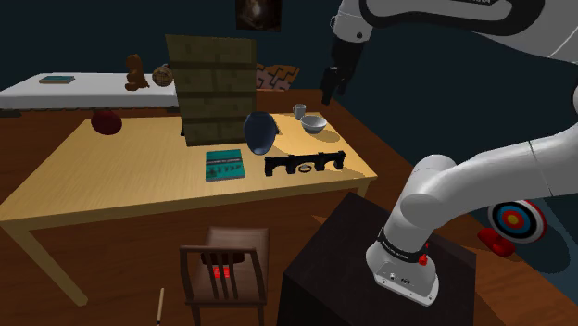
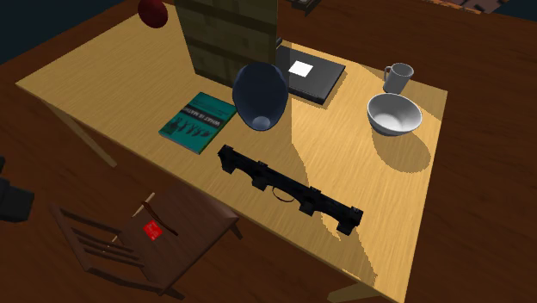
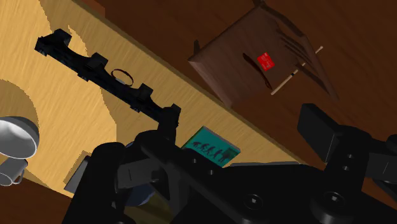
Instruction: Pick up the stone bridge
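Bridge: black, lay flat near the front edge of the table.
Book: green, just beside the bridge, on the shoulder view's left.
Bowl: white, behind the bridge.
Gripper: high above the table, jaws apart, held nothing.

The long black bridge lies flat on the wooden table, close to its edge.

Dim scene, hard-edged shadow over most of the table, its edge across the black bridge, brighter beyond.
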Tool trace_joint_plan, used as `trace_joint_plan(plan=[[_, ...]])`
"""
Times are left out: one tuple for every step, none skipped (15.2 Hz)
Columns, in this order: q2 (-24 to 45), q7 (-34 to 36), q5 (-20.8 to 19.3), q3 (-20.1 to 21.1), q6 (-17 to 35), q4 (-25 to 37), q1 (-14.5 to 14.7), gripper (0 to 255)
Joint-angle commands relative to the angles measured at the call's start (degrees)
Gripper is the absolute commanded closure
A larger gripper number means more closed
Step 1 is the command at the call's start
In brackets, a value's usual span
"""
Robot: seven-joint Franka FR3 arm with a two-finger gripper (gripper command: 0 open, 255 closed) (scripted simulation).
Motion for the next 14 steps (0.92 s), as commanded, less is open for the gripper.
trace_joint_plan(plan=[[0.00, 0.00, 0.00, 0.00, 0.00, 0.00, 0.00, 0], [0.35, -1.79, -0.60, -1.20, 1.36, -1.12, 0.05, 0], [0.80, -3.57, -1.21, -2.42, 2.73, -2.16, 0.11, 0], [1.35, -5.34, -1.82, -3.64, 4.12, -3.11, 0.16, 0], [2.00, -7.12, -2.42, -4.87, 5.53, -3.98, 0.19, 0], [2.75, -8.89, -3.00, -6.10, 6.97, -4.76, 0.23, 0], [3.61, -10.66, -3.57, -7.33, 8.41, -5.45, 0.27, 0], [4.58, -12.43, -4.12, -8.58, 9.88, -6.05, 0.32, 0], [5.64, -14.21, -4.64, -9.82, 11.36, -6.57, 0.37, 0], [6.81, -15.99, -5.13, -11.07, 12.85, -6.99, 0.44, 0], [8.08, -17.77, -5.58, -12.32, 14.36, -7.33, 0.54, 0], [9.45, -19.55, -5.99, -13.59, 15.87, -7.57, 0.66, 0], [10.92, -21.35, -6.33, -14.85, 17.39, -7.73, 0.81, 0], [12.48, -23.17, -6.62, -16.10, 18.91, -7.79, 0.97, 0]])
